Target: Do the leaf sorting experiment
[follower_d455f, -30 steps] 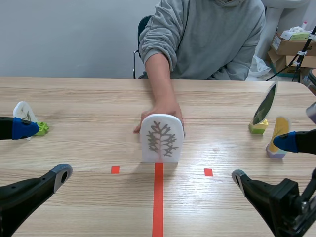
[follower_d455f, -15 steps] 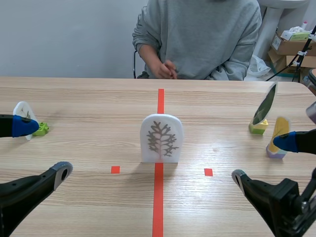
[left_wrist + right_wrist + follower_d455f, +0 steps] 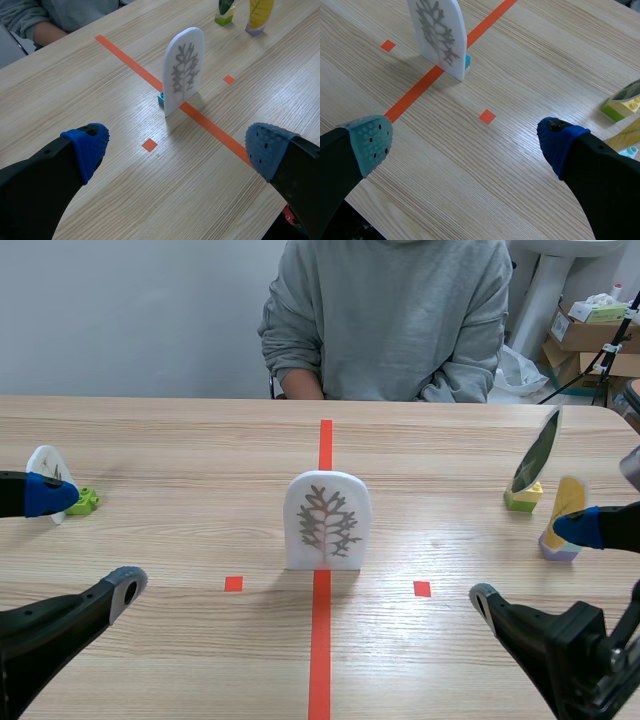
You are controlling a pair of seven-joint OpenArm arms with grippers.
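Observation:
A white arched card printed with a grey branching leaf stands upright on the red tape line at mid-table. It rests on a small blue block. My left gripper is open at the near left, well short of the card. The right gripper is open at the near right, with the card ahead of it and to one side. A white leaf piece on a green block stands at the left. At the right are a dark green leaf and a yellow leaf, each on a block.
A person in a grey sweatshirt sits across the table, arms drawn back to the far edge. Cardboard boxes are stacked behind the table at the right. Small red tape squares flank the line.
The person's hand let go of the white card and pulled back to the far side of the table. The card stays standing. Neither arm has moved.

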